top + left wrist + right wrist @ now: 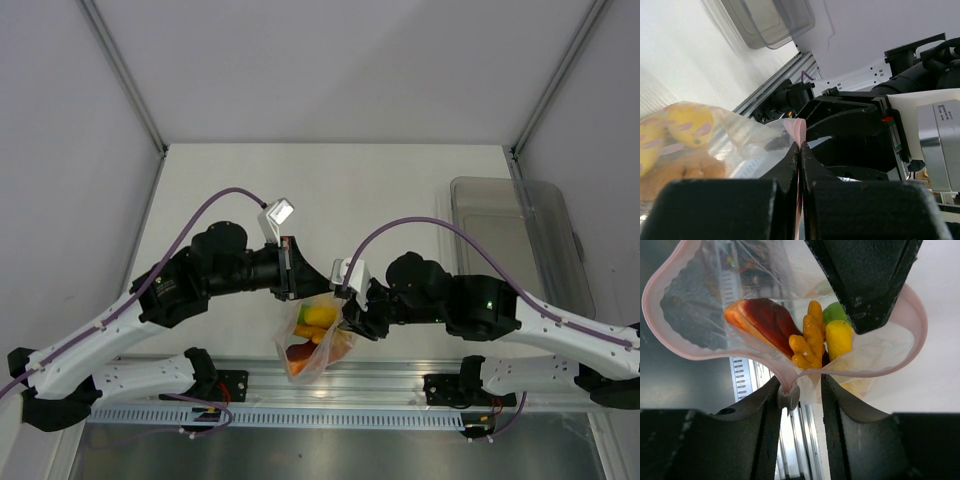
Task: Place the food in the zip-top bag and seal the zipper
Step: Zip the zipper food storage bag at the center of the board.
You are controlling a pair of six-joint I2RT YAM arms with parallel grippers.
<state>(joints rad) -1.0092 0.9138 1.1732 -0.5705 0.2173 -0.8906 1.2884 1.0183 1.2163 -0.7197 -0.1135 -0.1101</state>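
While the bag (312, 348) hangs between my two wrists at the lower centre of the top view, over the near edge of the table (400, 200), my left gripper (800, 146) is pressed flat together on the zipper (798, 131). It pinches one end of the pink strip, which I judge anchors the mouth so the other hand has something to pull against.

My right gripper (805, 385) stands partly spread at the bottom centre of its own view. A fold of the strip dips into the gap and lies against one finger, but nothing is squeezed there.

Seen from that wrist, the mouth gapes in a wavy loop across the upper frame. The food (807, 337) is down inside the bag: a dark red piece, orange ones, a yellow one and a bit of green.

Filling looks done to me and only the sealing is left. Both lips need to sit between my right fingers before I close and slide.
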